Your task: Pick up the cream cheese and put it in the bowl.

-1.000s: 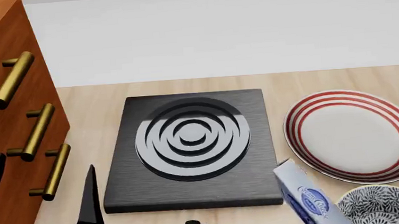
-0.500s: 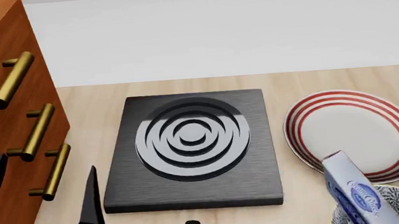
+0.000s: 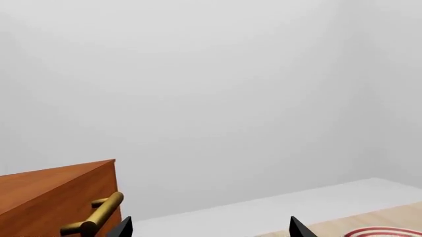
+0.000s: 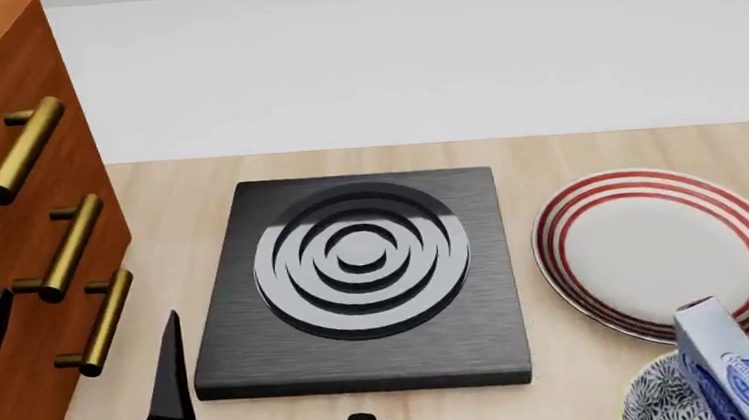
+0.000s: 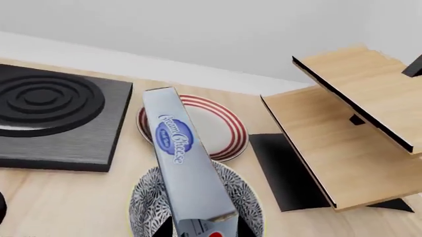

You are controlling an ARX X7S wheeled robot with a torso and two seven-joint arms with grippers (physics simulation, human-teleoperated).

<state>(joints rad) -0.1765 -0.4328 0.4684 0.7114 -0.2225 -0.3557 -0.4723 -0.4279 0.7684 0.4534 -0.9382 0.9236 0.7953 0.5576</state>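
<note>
Currently the cream cheese (image 5: 179, 163) sits tilted above the bowl (image 5: 146, 207), just beside the plate (image 5: 223, 129), apparently clamped by the right fingers, though hidden; left fingers (image 4: 168, 387) spread apart, holding nothing

Matt pale wood counter (image 4: 571, 154), brushed dark hob plate (image 4: 485, 251), glossy ceramic plate (image 4: 658, 248).

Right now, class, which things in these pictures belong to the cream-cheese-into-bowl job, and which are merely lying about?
Belong to the job:
cream cheese, held up over the bowl
bowl
right gripper, out of view

Lying about:
red-striped plate
black burner block
wooden cabinet with brass handles
wooden shelf
left gripper, idle
</note>
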